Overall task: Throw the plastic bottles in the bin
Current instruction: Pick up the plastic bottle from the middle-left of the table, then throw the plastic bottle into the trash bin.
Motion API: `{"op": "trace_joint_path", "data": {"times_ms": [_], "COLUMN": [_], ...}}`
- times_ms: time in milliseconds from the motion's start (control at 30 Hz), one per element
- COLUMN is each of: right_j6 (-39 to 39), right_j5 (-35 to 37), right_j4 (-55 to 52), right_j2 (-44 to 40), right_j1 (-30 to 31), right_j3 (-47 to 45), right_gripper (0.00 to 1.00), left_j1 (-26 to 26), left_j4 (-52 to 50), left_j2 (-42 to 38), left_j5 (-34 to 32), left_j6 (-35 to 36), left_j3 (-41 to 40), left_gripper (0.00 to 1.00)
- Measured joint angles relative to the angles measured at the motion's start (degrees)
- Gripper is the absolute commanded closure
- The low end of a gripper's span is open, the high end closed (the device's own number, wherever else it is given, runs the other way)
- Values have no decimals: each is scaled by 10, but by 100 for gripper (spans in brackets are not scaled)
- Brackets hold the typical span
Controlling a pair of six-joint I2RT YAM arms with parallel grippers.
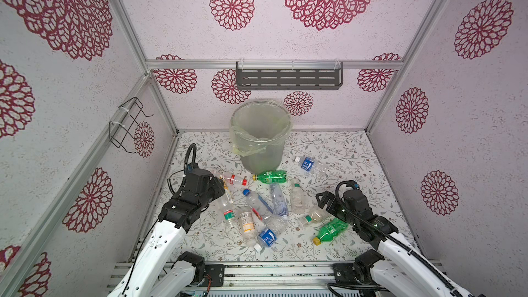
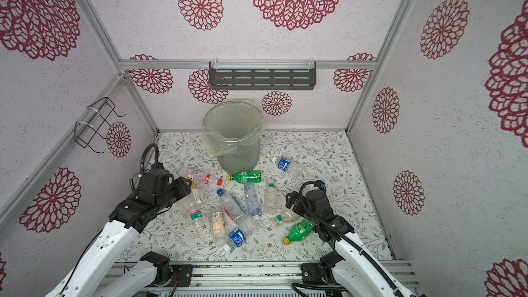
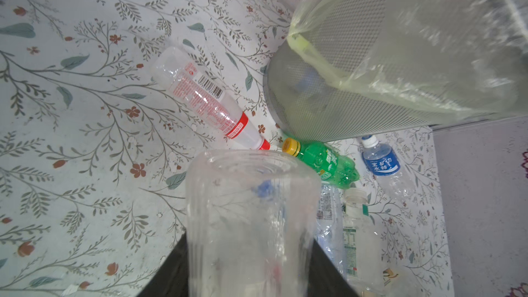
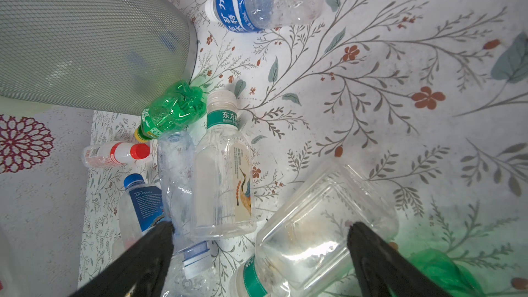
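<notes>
Left tool (image 3: 250, 242) clamped clear smooth plastic bottle (image 3: 251, 190); right tool (image 4: 260, 225) gaped wide. We feared slick crushable wall slipping, missing tall translucent bag-lined bin (image 1: 261, 152).

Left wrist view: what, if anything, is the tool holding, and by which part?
The left tool clamps a clear bottle across its body, one finger on each side; the base juts out past them.

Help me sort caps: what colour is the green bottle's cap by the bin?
Yellow cap; left wrist view.
</notes>
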Motion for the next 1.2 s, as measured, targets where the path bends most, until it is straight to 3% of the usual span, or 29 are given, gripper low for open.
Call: {"op": "trace_joint_path", "data": {"times_ms": [333,700,800,1033,1100,1200], "right_j6": [0,-2,-2,-3,-3,-3], "right_j5": [5,20,26,42,46,48], "right_j4": [1,-8,-12,-13,-14,-13], "right_j2": [2,-3,-9,-18,-18,-17], "right_j1": [0,0,0,0,0,0], "right_j3": [0,2,2,2,2,2], "right_gripper": [1,1,1,1,1,1], "left_j1": [57,99,99,100,98,90], "left_j4": [-4,36,50,113,129,150], "left_j2": [3,47,77,217,277,390], "left_j5": [32,75,90,117,123,132], "left_j6": [27,26,20,2,-6,-17], "left_j3": [124,165,189,353,424,560], "left_gripper": [52,54,55,53,47,22]}}
